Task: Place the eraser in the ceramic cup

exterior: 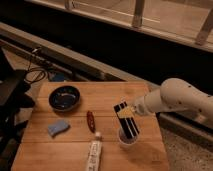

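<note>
The gripper [128, 111] grasps the eraser [127, 121], its long axis running 11-to-5 o'clock. Its lower end dips into the ceramic cup [126, 140]. A tube [93, 153] lies at the cup's 8 o'clock on the bench [60, 150].

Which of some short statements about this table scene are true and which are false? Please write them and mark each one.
1. The claw is above the ceramic cup and holds the eraser. True.
2. The eraser lies flat on the wooden table. False: it hangs nearly upright, its lower end at the cup's mouth.
3. The blue sponge sits inside the dark bowl. False: it lies on the table in front of the bowl.
4. A white tube lies left of the cup. True.
</note>
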You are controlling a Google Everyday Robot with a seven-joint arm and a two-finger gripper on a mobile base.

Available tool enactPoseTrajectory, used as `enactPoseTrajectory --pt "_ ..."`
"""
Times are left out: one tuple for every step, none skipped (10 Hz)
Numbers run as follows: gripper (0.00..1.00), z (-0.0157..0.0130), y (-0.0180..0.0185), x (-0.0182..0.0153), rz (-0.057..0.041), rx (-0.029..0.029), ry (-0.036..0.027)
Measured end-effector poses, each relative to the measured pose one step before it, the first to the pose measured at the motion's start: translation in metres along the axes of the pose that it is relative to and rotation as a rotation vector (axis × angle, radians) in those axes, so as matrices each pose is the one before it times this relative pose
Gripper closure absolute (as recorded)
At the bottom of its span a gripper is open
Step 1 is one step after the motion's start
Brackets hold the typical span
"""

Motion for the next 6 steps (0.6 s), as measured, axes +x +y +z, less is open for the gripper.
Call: enactPoseTrajectory --pt "1.00 0.00010 0.00004 -0.00039 -0.00480 0.00092 0.00206" --pt "1.00 0.00098 -0.00170 -0.00025 -0.03081 0.00888 -0.00974" --pt "1.00 0.00177 -0.00164 0.00073 -0.03462 -0.00027 -0.00924" --pt "1.00 0.00092 -0.00196 -0.00046 -0.02280 -0.00041 -0.01407" --pt "1.00 0.00133 -0.00256 0.00048 -0.00453 -0.00632 -0.02208" --pt "1.00 0.00094 -0.00219 0.00089 -0.00290 -0.00592 -0.01877"
